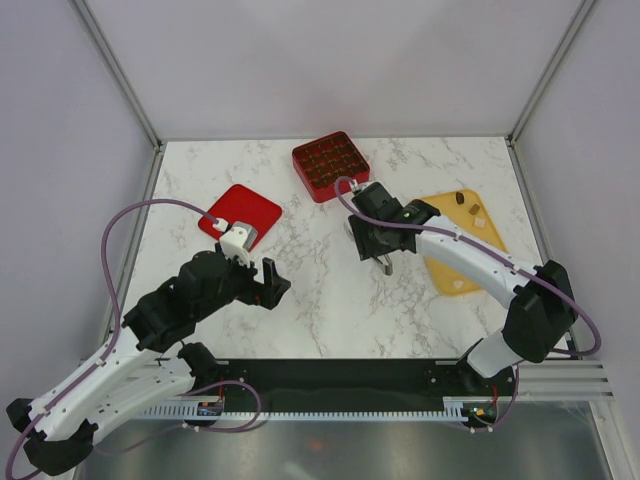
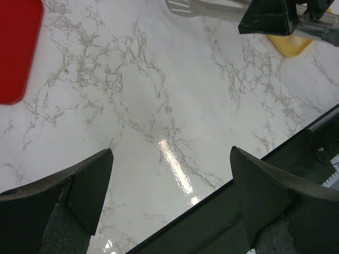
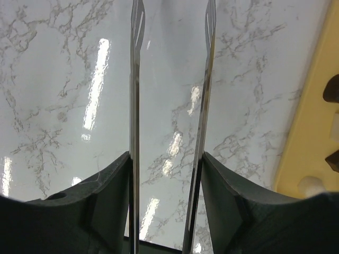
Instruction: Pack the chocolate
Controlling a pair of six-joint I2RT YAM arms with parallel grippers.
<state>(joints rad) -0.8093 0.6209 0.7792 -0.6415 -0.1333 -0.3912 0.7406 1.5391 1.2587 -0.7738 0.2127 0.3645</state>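
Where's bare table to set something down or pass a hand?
Free: near-centre marble between left gripper and yellow tray; back-left corner behind red lid. Crowded: mid-right, where right gripper holds tongs between red box and tray.

The chocolate shows as tiny square bites, and a few lie loose on the far end of the flat yellow tray [image 1: 450, 270] at the right of the counter: one dark brown piece [image 1: 459, 197] near the tray's far edge, with pale tan pieces [image 1: 477, 212] just beside it, apart from one another and too small to count surely. The right wrist view catches the tray's edge with two dark pieces [image 3: 332, 88] cut off by the frame. At the far middle of the counter, the cells of the red gridded box [image 1: 307, 178] show dark brown, though whether they are filled cannot be told.
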